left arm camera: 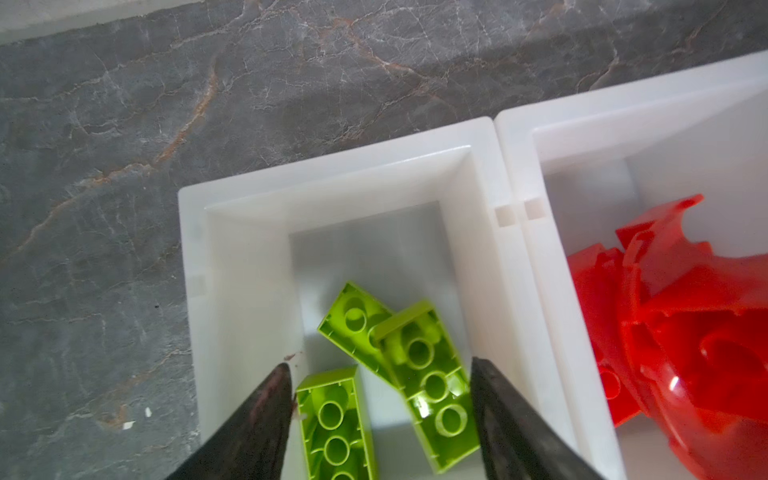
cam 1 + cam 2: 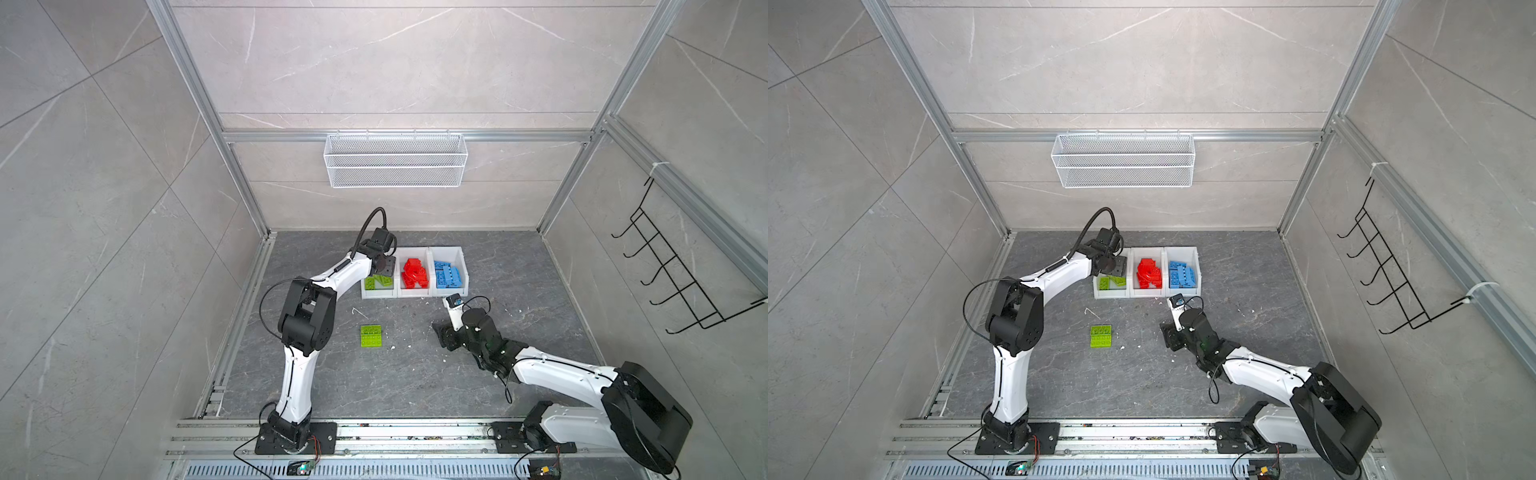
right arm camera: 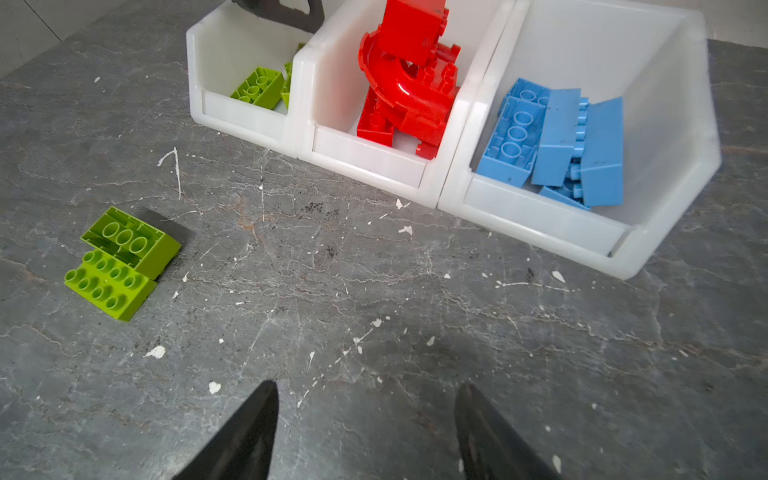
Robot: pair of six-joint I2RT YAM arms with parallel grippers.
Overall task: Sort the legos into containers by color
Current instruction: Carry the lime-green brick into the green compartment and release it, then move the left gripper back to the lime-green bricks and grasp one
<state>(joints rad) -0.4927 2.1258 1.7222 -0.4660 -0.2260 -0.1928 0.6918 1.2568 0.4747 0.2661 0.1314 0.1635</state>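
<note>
Three joined white containers (image 2: pixel 377 294) stand in a row at the back of the floor. The left one (image 1: pixel 332 174) holds lime green legos (image 1: pixel 432 374), the middle one red legos (image 2: pixel 414 273) with an arch piece (image 3: pixel 409 89), and the right one blue legos (image 2: pixel 447 274). My left gripper (image 1: pixel 379 362) hangs open over the green container, and the green bricks lie loose below its fingers. Two green legos (image 2: pixel 371 336) lie side by side on the floor, one of them upside down (image 3: pixel 124 239). My right gripper (image 3: pixel 369 383) is open and empty, low over bare floor in front of the blue container.
A white wire mesh basket (image 2: pixel 395 160) hangs on the back wall. A black hook rack (image 2: pixel 681 270) hangs on the right wall. Aluminium rails (image 2: pixel 374 432) carry both arm bases at the front. White specks (image 3: pixel 156 352) dot the grey floor.
</note>
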